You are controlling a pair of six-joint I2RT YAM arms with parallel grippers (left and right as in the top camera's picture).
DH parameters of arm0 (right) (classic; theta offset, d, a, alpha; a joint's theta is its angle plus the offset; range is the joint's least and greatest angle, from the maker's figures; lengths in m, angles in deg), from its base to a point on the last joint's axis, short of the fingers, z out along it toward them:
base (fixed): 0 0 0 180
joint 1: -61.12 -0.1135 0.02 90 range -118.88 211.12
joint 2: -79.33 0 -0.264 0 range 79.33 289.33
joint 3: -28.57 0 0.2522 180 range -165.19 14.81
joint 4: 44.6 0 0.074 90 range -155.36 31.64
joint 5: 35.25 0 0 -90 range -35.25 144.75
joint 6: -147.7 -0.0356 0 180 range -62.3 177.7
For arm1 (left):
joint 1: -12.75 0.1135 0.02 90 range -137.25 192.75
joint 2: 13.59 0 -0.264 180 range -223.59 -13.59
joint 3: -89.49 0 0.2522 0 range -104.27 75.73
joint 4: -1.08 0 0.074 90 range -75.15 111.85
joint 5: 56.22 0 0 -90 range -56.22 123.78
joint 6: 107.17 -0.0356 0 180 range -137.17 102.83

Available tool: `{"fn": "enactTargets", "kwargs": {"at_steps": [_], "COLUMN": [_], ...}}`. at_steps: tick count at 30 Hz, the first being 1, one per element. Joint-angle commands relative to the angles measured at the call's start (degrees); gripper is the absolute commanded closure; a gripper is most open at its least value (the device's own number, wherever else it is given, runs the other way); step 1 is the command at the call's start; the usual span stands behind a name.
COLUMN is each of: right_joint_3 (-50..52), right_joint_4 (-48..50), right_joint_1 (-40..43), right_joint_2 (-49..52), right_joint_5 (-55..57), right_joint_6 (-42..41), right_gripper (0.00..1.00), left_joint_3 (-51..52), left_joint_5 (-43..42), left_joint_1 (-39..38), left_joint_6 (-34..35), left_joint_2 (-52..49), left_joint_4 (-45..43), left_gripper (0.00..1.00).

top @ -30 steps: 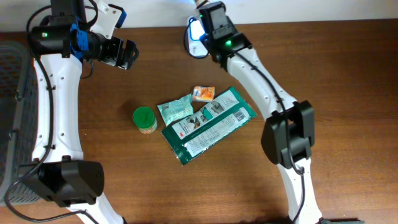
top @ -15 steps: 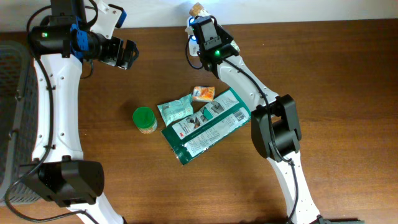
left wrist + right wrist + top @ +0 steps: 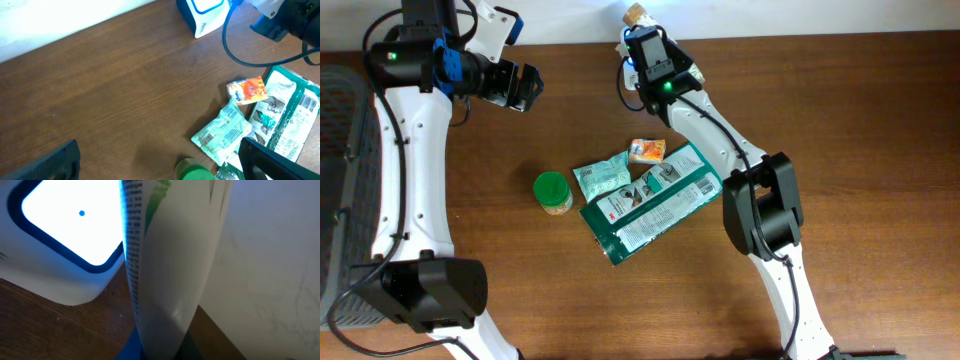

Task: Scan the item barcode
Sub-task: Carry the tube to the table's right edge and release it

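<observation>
Right arm (image 3: 710, 115) outstretched, item (image 3: 170, 270) beside scanner (image 3: 60, 235)

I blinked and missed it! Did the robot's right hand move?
Yes. The right gripper, shut on its item, came down a little: now it is closer to the table than before.

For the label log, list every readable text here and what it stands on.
"3M", red, on the green pack.
On the scanner: lettering too small to read.
On the held item: print column, blurred.
On the pale packet and orange packet: print unreadable.
</observation>
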Motion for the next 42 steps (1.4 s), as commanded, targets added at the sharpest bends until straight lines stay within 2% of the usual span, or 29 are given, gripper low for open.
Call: {"fn": "enactTargets", "kwargs": {"at_steps": [1, 6, 17, 19, 23, 26, 29, 35, 39, 42], "right_joint_3": [-1.84, -1.84, -1.84, -1.84, -1.84, -1.25, 0.28, 13.53, 26.01, 36.33], "right_joint_4": [-0.13, -8.66, -32.98, -39.76, -50.62, -59.36, -63.73, -61.88, -53.18, -42.23], "right_joint_1": [-0.85, -0.68, 3.19, 6.36, 13.94, 21.86, 26.88, 36.70, 42.21, 47.93], "right_joint_2": [-2.69, -10.93, -28.94, -32.00, -34.67, -34.16, -33.16, -33.00, -33.00, -33.00], "right_joint_5": [1.97, -7.08, -28.41, -34.49, -45.59, -48.30, -48.26, -48.24, -48.26, -48.28], "right_joint_6": [-5.35, -11.37, -31.39, -35.39, -36.72, -36.70, -36.68, -36.68, -38.75, -41.18], "right_gripper": [0.96, 0.96, 0.96, 0.96, 0.96, 0.96, 0.96, 0.96, 0.96, 0.96], "left_joint_3": [-0.02, -0.02, -0.02, -0.02, -0.02, -0.02, -0.02, -0.02, -0.02, -0.02], "left_joint_5": [-0.02, -0.02, -0.02, -0.02, -0.02, -0.02, -0.02, -0.02, -0.02, -0.02], "left_joint_1": [0.11, 0.11, 0.11, 0.11, 0.11, 0.11, 0.11, 0.11, 0.11, 0.11], "left_joint_6": [-0.92, -0.92, -0.92, -0.92, -0.92, -0.92, -0.92, -0.92, -0.92, -0.92], "left_joint_2": [-0.15, -0.15, -0.15, -0.15, -0.15, -0.15, -0.15, -0.15, -0.15, -0.15], "left_joint_4": [0.09, 0.07, 0.07, 0.09, 0.07, 0.07, 0.09, 0.09, 0.07, 0.07], "left_gripper": [0.01, 0.01, 0.01, 0.01, 0.01, 0.01, 0.01, 0.01, 0.01, 0.01]}}
